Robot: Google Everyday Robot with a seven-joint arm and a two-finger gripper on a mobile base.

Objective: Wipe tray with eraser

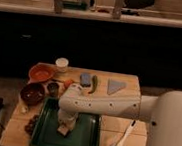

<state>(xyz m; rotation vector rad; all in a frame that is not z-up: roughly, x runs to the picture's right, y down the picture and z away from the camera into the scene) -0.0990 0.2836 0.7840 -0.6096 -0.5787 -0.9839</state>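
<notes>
The dark green tray [83,137] lies at the front left of the wooden table. The tan eraser [65,130] rests on the tray's left half. My gripper [66,123] points down from the white arm and sits right on top of the eraser, pressing it to the tray floor. The arm hides the tray's back edge.
Behind the tray stand two brown bowls [33,93] [41,73], a small dark cup [53,88], a white cup [62,64], a blue-grey block [86,79], a green item [94,84] and a grey triangular piece [116,86]. A white-handled brush [123,139] lies right of the tray.
</notes>
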